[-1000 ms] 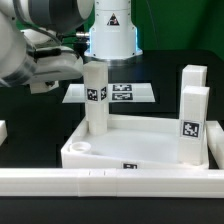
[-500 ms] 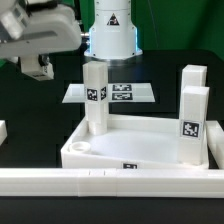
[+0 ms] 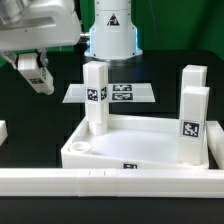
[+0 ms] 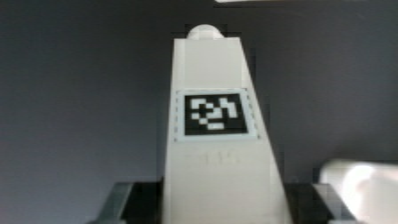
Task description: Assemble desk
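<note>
The end effector (image 3: pixel 38 75) grips a leg (image 4: pixel 214 120) up at ten o'clock, probably bound for the empty socket (image 3: pixel 82 146) (three legs stand already) in the tabletop (image 3: pixel 140 150).

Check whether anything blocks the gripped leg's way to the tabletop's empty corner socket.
Nothing visible does. The gripper holds the leg up at the exterior view's left, apart from the empty socket; the upright leg stands close behind it, not between.
</note>
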`<state>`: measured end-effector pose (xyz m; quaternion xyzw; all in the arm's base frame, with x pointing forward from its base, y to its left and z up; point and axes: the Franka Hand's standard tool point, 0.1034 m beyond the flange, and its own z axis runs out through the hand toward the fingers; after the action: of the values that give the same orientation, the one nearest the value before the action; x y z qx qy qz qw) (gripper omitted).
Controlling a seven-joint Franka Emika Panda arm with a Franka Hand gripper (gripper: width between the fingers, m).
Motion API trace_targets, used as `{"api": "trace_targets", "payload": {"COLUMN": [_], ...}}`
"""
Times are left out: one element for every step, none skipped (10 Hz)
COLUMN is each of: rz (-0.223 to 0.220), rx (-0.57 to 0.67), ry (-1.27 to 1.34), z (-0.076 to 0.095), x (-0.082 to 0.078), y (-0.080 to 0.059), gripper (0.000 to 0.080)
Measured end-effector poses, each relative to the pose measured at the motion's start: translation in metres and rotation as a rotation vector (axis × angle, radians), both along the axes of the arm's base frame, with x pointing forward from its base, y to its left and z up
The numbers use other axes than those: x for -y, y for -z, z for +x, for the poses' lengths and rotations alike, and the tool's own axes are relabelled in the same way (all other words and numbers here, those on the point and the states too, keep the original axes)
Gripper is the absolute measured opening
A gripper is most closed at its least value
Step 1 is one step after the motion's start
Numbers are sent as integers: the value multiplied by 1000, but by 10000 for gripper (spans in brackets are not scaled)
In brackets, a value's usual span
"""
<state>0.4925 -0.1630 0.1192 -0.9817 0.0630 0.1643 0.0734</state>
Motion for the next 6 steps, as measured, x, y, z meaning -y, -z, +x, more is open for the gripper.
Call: {"api": "trace_targets", "payload": {"rz": [-23, -53, -62, -93, -108, -102], "rx": [56, 129, 172, 261, 309, 352], "ry": [9, 1, 4, 17, 34, 63], "z": [8, 11, 9, 13, 14, 23], "x": [-1, -3, -1, 4, 4, -2], "y": [-3, -3, -2, -1, -2, -8], "gripper": [289, 289, 289, 290, 290, 290]}}
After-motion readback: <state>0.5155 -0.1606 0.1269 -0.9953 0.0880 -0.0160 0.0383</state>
